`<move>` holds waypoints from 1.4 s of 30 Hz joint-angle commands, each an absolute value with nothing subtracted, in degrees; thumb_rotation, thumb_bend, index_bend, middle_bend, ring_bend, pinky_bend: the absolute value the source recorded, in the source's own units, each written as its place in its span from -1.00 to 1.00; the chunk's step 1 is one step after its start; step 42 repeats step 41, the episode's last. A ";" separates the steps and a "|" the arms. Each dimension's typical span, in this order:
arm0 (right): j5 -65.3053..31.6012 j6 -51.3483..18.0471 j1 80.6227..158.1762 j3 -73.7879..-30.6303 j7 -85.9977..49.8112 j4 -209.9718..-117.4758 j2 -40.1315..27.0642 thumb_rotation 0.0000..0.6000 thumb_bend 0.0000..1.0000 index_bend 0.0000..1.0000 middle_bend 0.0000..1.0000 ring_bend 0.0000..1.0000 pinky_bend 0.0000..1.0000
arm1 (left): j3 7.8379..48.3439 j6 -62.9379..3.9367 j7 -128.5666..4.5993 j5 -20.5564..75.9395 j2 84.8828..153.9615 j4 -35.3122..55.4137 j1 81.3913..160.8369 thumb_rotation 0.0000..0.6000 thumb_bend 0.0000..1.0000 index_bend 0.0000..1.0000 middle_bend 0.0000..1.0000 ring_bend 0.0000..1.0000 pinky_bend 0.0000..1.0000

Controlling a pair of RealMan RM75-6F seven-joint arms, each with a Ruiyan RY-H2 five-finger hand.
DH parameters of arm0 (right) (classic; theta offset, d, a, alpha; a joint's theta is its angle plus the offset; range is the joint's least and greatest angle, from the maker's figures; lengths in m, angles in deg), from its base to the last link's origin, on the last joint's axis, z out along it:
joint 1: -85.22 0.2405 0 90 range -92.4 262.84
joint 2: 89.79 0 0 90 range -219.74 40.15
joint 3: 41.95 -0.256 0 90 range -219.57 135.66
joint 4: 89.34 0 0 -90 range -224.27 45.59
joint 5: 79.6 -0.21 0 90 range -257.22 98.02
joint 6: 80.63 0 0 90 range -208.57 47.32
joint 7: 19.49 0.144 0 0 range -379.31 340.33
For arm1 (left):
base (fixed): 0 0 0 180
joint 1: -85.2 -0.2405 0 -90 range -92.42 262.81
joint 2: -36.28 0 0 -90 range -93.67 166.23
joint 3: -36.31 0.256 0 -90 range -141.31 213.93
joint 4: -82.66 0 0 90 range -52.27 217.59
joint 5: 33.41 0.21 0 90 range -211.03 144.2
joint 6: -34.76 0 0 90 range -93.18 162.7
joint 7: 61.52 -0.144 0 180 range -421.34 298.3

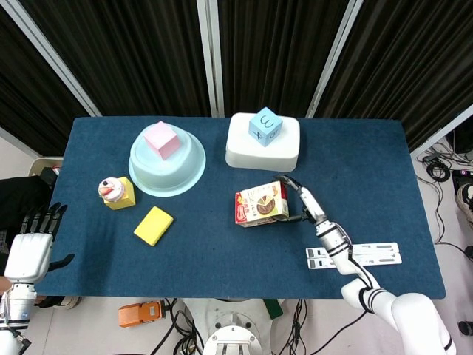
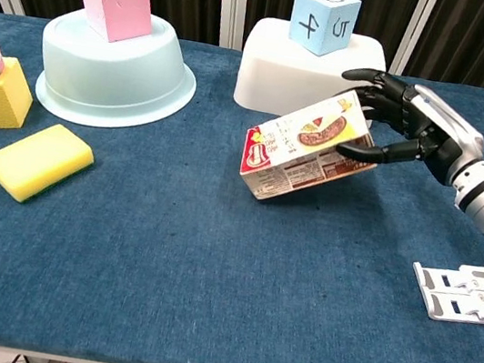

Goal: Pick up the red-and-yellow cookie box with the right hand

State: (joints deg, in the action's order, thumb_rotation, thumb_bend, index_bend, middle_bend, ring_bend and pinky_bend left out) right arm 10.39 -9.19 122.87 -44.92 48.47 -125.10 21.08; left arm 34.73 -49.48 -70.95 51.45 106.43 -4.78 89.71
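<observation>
The red-and-yellow cookie box point(image 1: 260, 205) point(image 2: 301, 154) is at the table's middle, tilted with its printed face up. Its left corner is low at the blue cloth; whether it touches I cannot tell. My right hand point(image 1: 297, 200) point(image 2: 409, 127) grips the box's right end, fingers over the top and thumb on the near side. Off the table's left front corner, my left hand point(image 1: 31, 247) holds nothing and its fingers are spread; the chest view does not show it.
An upturned light-blue bowl point(image 1: 167, 167) carries a pink cube point(image 1: 161, 139). Behind the box, a white tub point(image 1: 263, 145) bears a blue cube point(image 1: 265, 126). At the left are a yellow block with a toy point(image 1: 117, 192) and a yellow sponge point(image 1: 154, 225); a white flat holder point(image 1: 353, 255) lies at the right.
</observation>
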 commanded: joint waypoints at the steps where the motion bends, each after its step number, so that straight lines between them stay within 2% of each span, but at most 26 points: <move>1: 11.31 -10.07 122.36 -43.53 47.79 -125.96 19.69 0.99 -0.35 -0.97 -0.68 -0.90 -0.99 | 34.73 -49.39 -70.88 51.47 106.50 -4.69 89.79 1.00 -1.00 -0.89 -0.88 -1.00 -1.00; 5: 11.76 -9.74 121.24 -42.56 45.71 -129.22 16.86 1.00 -0.35 -1.00 -0.98 -1.00 -1.00 | 34.72 -49.28 -70.74 51.23 106.37 -4.64 89.77 1.00 -1.00 -0.89 -0.88 -1.00 -1.00; 13: 11.82 -12.89 119.51 -40.01 38.21 -140.53 7.54 1.00 -0.36 -1.00 -1.00 -1.00 -1.00 | 34.53 -49.18 -70.24 51.36 106.28 -4.48 90.09 1.00 -1.00 -0.89 -0.88 -1.00 -1.00; 17: 9.84 -12.83 118.01 -40.74 26.63 -150.49 -0.49 1.00 -0.42 -1.00 -1.00 -1.00 -1.00 | 34.35 -49.22 -70.22 51.58 106.34 -4.52 90.36 1.00 -1.00 -0.89 -0.88 -1.00 -1.00; 23: 3.15 -6.34 110.80 -42.25 -1.69 -170.25 -16.48 0.99 -0.42 -1.00 -1.00 -1.00 -1.00 | 33.95 -49.59 -69.64 51.67 106.99 -4.10 90.60 1.00 -1.00 -0.89 -0.88 -1.00 -1.00; 26: 0.66 -2.63 107.09 -42.34 -8.50 -176.54 -21.53 1.00 -0.42 -1.00 -1.00 -1.00 -1.00 | 33.84 -49.92 -69.25 51.66 107.47 -3.75 90.54 1.00 -1.00 -0.89 -0.88 -1.00 -1.00; 30: -0.47 2.70 101.81 -41.58 -11.20 -179.40 -25.35 1.00 -0.42 -1.00 -1.00 -1.00 -1.00 | 33.75 -50.74 -69.12 51.65 108.00 -3.42 90.21 1.00 -1.00 -0.89 -0.88 -1.00 -1.00; 34: 0.39 7.04 97.13 -40.91 -7.12 -178.00 -25.70 1.00 -0.42 -1.00 -1.00 -1.00 -1.00 | 33.81 -51.96 -69.19 51.82 108.16 -3.53 89.57 1.00 -1.00 -0.89 -0.88 -1.00 -1.00; 42: 1.64 8.39 92.91 -40.20 -0.62 -174.22 -24.38 1.00 -0.42 -1.00 -1.00 -1.00 -1.00 | 34.23 -52.78 -69.90 52.24 108.03 -4.18 88.97 1.00 -1.00 -0.89 -0.88 -1.00 -1.00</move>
